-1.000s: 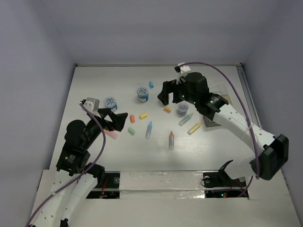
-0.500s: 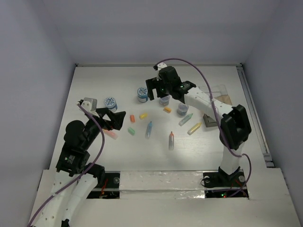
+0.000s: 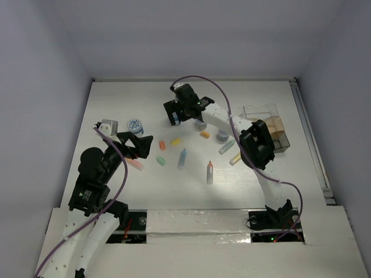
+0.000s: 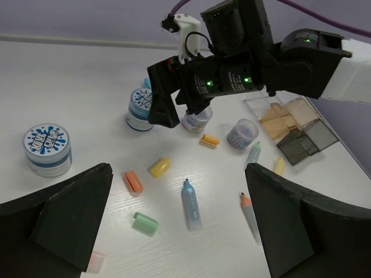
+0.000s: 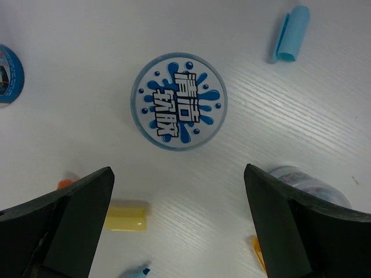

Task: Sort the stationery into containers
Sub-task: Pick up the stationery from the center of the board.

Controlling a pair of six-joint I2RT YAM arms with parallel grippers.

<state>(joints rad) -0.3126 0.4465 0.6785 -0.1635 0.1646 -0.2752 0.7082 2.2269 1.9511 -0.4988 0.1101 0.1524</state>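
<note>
Pale lilac walls [image 3: 46, 58] close in a white wood-grain table [image 3: 116, 191]. The boxes [image 3: 277, 130] sit at its right edge. My right pincer [image 5: 179, 231] hangs spread wide above a lidded tub standing upright, label up. My left pincer [image 4: 179, 226] gapes empty. The blue pen [image 4: 190, 204] lies lengthwise, pointed end away from me.

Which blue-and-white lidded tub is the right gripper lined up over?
The farther lidded tub, centred under the open right gripper. The other lidded tub sits apart to its left, near the left gripper.
</note>
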